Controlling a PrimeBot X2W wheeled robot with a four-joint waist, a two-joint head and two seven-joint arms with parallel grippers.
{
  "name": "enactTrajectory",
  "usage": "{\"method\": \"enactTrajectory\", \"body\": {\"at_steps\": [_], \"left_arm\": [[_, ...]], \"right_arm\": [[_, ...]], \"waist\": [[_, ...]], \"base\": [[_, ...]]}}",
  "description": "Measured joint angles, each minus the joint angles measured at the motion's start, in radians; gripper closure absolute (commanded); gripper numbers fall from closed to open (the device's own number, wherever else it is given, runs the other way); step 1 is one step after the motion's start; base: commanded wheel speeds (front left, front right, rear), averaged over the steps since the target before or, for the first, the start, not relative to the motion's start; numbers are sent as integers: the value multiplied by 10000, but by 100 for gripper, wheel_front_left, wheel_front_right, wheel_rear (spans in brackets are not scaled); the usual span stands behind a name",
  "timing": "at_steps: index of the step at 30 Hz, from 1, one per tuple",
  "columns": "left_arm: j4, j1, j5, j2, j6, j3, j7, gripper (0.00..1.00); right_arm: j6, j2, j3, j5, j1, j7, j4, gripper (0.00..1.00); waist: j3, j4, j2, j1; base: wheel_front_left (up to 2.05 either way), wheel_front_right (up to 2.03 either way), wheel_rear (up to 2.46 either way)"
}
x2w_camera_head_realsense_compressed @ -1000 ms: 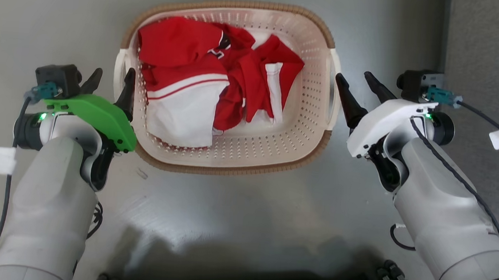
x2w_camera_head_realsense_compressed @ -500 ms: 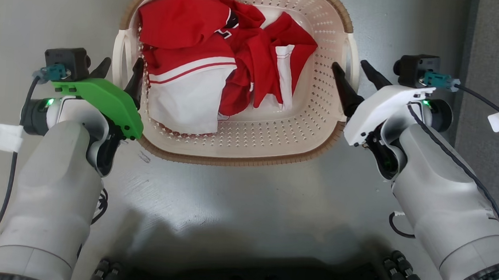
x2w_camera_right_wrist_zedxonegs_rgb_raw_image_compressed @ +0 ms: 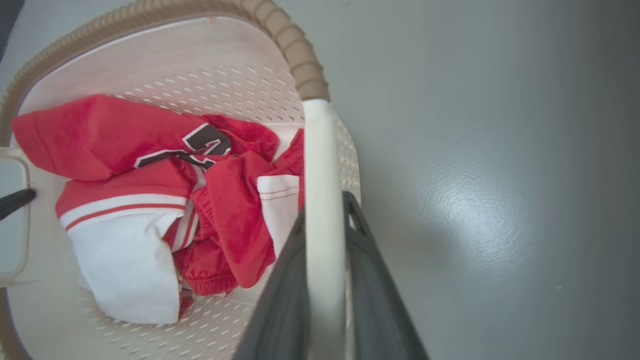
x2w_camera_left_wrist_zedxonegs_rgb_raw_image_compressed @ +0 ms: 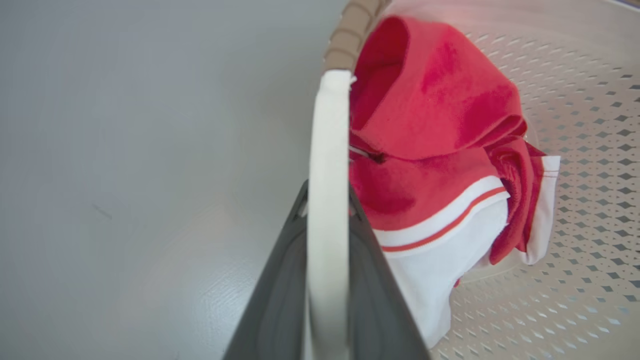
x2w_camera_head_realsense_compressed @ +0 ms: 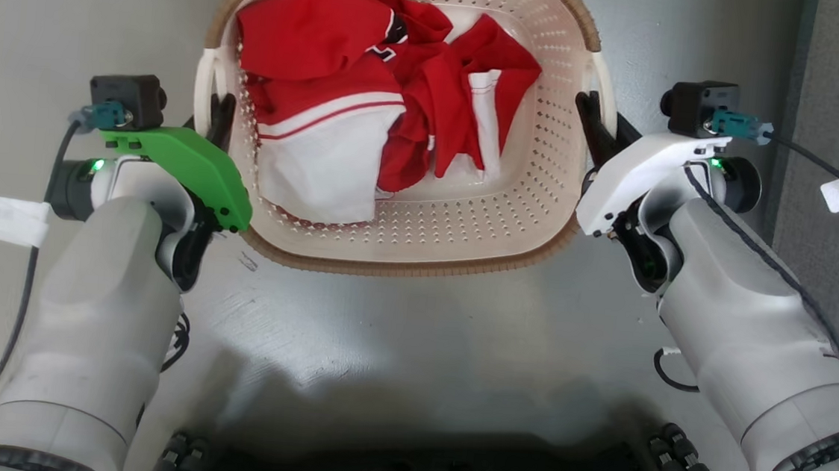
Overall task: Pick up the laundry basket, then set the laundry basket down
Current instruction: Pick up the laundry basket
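Left side: the left gripper [x2w_camera_head_realsense_compressed: 209,118] is at the left handle [x2w_camera_head_realsense_compressed: 204,87] of the laundry basket [x2w_camera_head_realsense_compressed: 537,162]. In the left wrist view its dark fingers [x2w_camera_left_wrist_zedxonegs_rgb_raw_image_compressed: 270,300] flank the white bar and press it from both sides. The jaws are narrowed to the bar's thickness, with the handle clamped between them. The left forearm rises from the lower left, nearly straight up the head view, with the wrist turned in toward the basket.

Middle: the basket sits on the grey floor [x2w_camera_head_realsense_compressed: 411,340] between the two arms, brown rim [x2w_camera_head_realsense_compressed: 387,269] nearest me, with red-and-white clothes [x2w_camera_head_realsense_compressed: 342,72] heaped inside. The base is still on the floor.

Right side: the right gripper [x2w_camera_head_realsense_compressed: 602,122] is at the right handle [x2w_camera_head_realsense_compressed: 605,78]. In the right wrist view its fingers [x2w_camera_right_wrist_zedxonegs_rgb_raw_image_compressed: 280,310] pinch that bar the same way, drawn in tight on it. The right forearm comes in from the lower right, slanted inward.

Progress, as I judge it: both grips look made. The lift is next, and the set-down is not yet done.
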Motion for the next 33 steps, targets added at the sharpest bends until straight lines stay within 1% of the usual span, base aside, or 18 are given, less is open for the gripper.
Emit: {"method": "enactTrajectory", "body": {"at_steps": [8, 17, 23, 33], "left_arm": [[370, 0, -399, -40, 0, -330, -174, 100], [811, 85, -769, -79, 0, -598, -165, 100], [1120, 420, -1097, -115, 0, -830, 121, 100], [1388, 838, -1384, -136, 0, -1062, 485, 100]], "right_arm": [[-8, 0, 345, 301, -45, -146, 232, 100], [-8, 0, 815, 1116, 198, -115, 351, 100], [-8, 0, 1093, 1797, 530, 286, 343, 100], [-73, 6, 1563, 2405, 776, 1034, 587, 100]], "waist": [[-350, 2, 0, 0], [-1131, -28, 0, 0], [-1873, -88, 0, 0], [-3240, -247, 0, 0]], "base": [[0, 0, 0], [0, 0, 0], [0, 0, 0], [0, 0, 0]]}}
